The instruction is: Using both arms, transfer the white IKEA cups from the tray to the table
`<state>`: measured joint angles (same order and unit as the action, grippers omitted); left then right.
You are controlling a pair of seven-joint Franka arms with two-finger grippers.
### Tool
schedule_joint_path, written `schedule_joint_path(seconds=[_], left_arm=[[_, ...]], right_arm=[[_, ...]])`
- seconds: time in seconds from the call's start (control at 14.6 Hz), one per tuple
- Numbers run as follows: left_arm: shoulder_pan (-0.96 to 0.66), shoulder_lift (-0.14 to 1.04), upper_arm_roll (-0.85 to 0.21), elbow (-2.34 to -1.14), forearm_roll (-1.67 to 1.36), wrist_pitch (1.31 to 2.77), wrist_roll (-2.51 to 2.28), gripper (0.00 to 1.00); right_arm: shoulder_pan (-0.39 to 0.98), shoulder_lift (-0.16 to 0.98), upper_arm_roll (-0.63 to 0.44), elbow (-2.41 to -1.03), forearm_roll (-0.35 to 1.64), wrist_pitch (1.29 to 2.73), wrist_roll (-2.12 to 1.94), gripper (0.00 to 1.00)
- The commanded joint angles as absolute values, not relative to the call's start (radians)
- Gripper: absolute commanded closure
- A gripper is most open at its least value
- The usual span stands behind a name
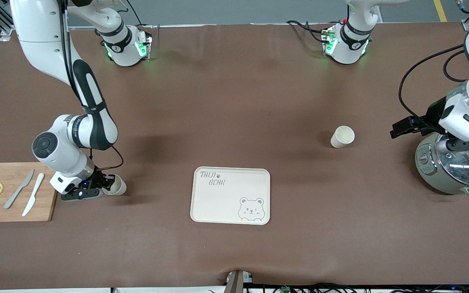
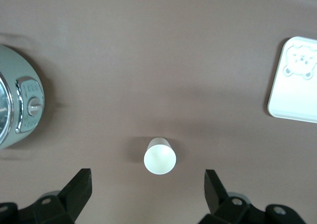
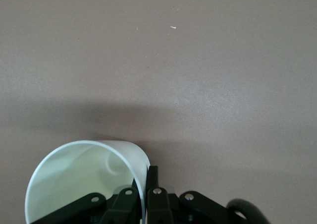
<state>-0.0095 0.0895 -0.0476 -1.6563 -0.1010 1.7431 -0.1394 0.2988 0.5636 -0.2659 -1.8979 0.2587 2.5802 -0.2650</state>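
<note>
The right gripper is sitting low in the lower left of the front view, pinching the rim of one white cup beside the wooden board. The left gripper is hanging at the right edge above the pot, fingers wide apart and holding nothing. The other cup is standing on the brown bench, higher in the frame than the bear tray.

The right gripper sits low by the tabletop, fingers pinched on a cup's rim. The left gripper hangs high, fingers spread wide.
</note>
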Motion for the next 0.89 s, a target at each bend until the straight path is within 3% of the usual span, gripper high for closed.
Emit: schedule_joint_path(seconds=[0.0, 0.48, 0.55, 0.62, 0.69, 0.82], left_arm=[[-0.017, 0.101, -0.058, -1.562, -0.074, 1.672, -0.166, 0.00], [-0.037, 0.089, -0.071, -1.440, -0.018, 1.552, -0.158, 0.00], [-0.041, 0.086, -0.068, -1.440, -0.017, 1.539, -0.153, 0.00], [-0.075, 0.084, -0.052, -1.439, -0.017, 1.523, -0.143, 0.00], [-0.106, 0.081, -0.032, -1.439, -0.002, 1.520, -0.134, 0.00], [-0.112, 0.072, -0.024, -1.439, 0.008, 1.519, -0.130, 0.00]], right_arm=[[0.290, 0.561, -0.250, -1.913, 0.293, 2.602, -0.287, 1.00], [0.291, 0.566, -0.250, -1.913, 0.293, 2.614, -0.285, 0.97], [0.291, 0.566, -0.250, -1.913, 0.293, 2.614, -0.285, 0.82], [0.293, 0.566, -0.250, -1.911, 0.293, 2.614, -0.285, 0.56], [0.290, 0.568, -0.250, -1.911, 0.293, 2.614, -0.285, 0.43], [0.290, 0.568, -0.250, -1.911, 0.293, 2.614, -0.285, 0.00]])
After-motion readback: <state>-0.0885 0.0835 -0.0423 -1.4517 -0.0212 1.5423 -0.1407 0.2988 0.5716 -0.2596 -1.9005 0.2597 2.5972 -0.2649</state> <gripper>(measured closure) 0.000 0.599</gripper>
